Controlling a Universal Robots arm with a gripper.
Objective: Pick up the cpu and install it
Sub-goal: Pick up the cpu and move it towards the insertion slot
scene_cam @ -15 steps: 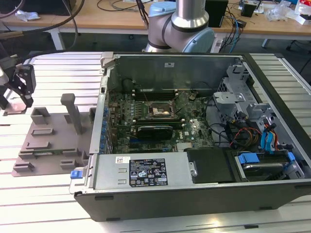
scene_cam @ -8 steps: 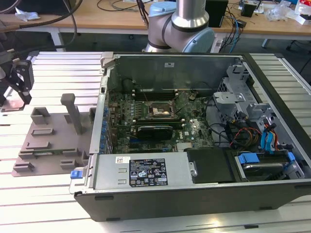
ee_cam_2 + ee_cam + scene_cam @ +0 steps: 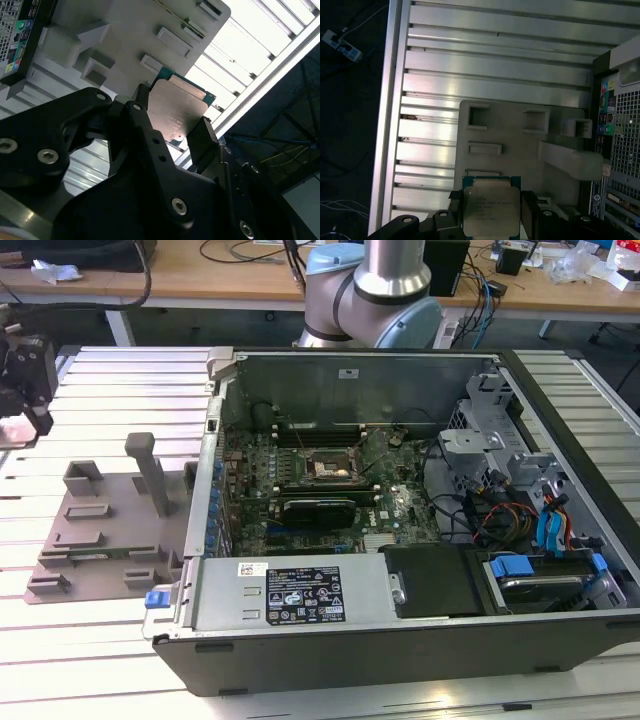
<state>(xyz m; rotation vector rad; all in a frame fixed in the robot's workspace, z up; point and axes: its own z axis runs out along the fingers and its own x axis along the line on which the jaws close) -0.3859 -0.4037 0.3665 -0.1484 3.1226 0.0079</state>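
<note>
Silver-grey and flat, the cpu [image 3: 179, 107] sits pinched by two opposite edges between the black fingers [image 3: 201, 139] of the hand [image 3: 172, 122], which is closed on it. Both wrist views show its metal top facing the camera and its green rim just visible. Behind it lies the grey moulded fixture plate [image 3: 520, 145] on the slatted aluminium table [image 3: 495, 55]. The chip looks lifted off the plate, though the gap itself cannot be seen.

In the exterior view the hand hangs at the exterior view's left edge, beside the plate and well apart from the open computer case [image 3: 300, 605]. The dark cpu socket [image 3: 330, 468] on the motherboard inside the case has nothing seated in it.

I judge the pick-up to be done and the install not yet begun, so the work stands at the carry. Seating the chip calls for keeping it level, squaring its edges to the socket frame, and setting it down without sliding.
</note>
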